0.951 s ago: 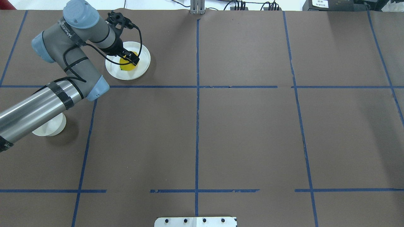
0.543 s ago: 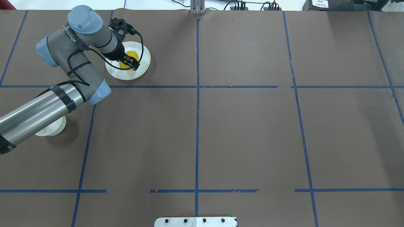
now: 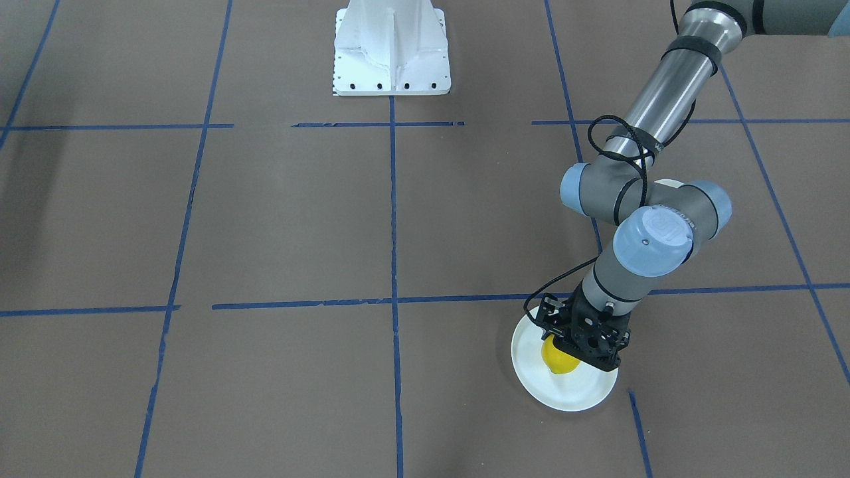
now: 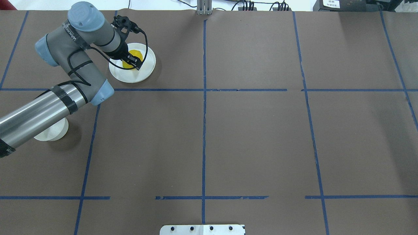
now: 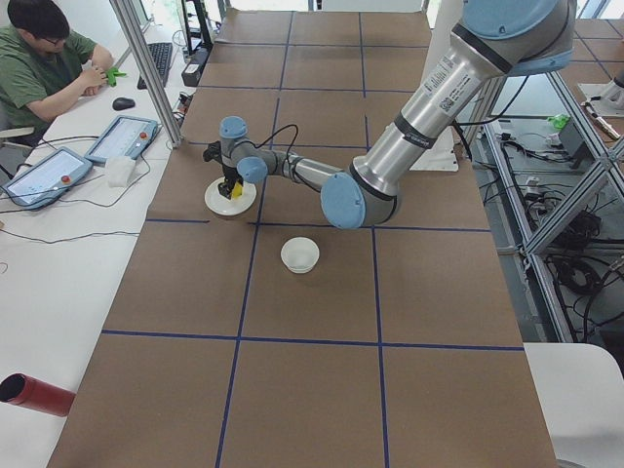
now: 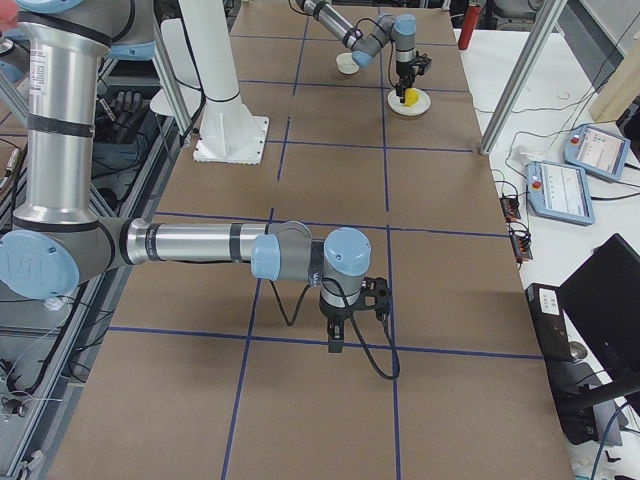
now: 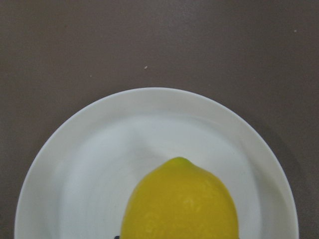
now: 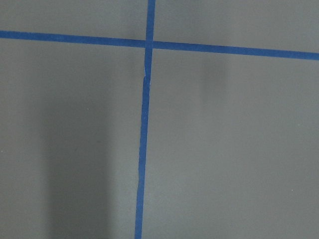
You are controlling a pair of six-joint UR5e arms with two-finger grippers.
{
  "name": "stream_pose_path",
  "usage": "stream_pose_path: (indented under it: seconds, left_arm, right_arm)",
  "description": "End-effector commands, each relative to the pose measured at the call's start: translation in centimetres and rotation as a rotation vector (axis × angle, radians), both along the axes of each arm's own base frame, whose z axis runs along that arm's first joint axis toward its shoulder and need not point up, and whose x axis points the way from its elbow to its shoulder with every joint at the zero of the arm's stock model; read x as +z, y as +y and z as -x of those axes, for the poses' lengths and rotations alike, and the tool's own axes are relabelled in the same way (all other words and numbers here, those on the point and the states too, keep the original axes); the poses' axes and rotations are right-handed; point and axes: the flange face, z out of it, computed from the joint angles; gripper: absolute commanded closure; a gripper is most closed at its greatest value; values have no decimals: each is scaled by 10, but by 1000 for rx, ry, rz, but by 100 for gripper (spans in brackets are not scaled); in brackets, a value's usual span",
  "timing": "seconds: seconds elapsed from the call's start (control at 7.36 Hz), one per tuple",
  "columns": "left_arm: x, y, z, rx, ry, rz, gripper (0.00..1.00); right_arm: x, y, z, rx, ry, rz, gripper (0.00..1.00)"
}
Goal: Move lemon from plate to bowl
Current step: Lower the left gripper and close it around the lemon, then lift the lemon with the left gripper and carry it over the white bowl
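Observation:
The yellow lemon (image 4: 130,58) is over the flat white plate (image 4: 148,70) at the table's far left. My left gripper (image 4: 132,61) reaches down onto it and is shut on the lemon, holding it low over the plate. The front view shows the lemon (image 3: 556,360) under the black gripper (image 3: 588,345) above the plate (image 3: 572,400). In the left wrist view the lemon (image 7: 180,204) fills the bottom centre over the plate (image 7: 75,130). The small white bowl (image 4: 54,132) stands nearer the robot, partly hidden by the left forearm. My right gripper (image 6: 335,345) hangs above bare table; it is open.
The brown table cover carries blue tape grid lines (image 4: 203,98). The white robot base (image 3: 392,50) stands at mid-table on the robot's side. A person and tablets (image 5: 122,136) are beyond the table's far edge. The bowl (image 5: 300,254) stands about one grid cell from the plate (image 5: 216,205).
The left gripper has closed in on the lemon, and the lemon has shifted slightly toward the plate's far side with it. The wrist dipped and rose again.

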Motion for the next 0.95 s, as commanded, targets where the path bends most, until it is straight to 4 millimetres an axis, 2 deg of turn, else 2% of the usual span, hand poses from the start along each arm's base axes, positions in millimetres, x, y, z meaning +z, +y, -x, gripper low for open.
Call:
stream_pose_path:
  seconds: [0.0, 0.14, 0.27, 0.54, 0.68, 0.81]
  left_arm:
    - [-6, -14, 43, -29, 13, 57, 77]
    - [-10, -12, 67, -58, -26, 118, 77]
    - [-21, 1, 97, -84, -47, 154, 77]
    - [-32, 51, 154, -117, -95, 232, 77]
    - [-18, 76, 176, -153, -92, 273, 77]
    - [4, 111, 194, -163, -74, 324, 77]
  right_arm:
    - [-1, -1, 0, 0, 1, -2, 0]
    - [-1, -1, 0, 0, 1, -2, 0]
    - [0, 0, 0, 0, 1, 0, 0]
    - [0, 0, 0, 0, 1, 0, 0]
    - [0, -1, 0, 0, -1, 0, 0]
    - [0, 0, 0, 0, -1, 0, 0]
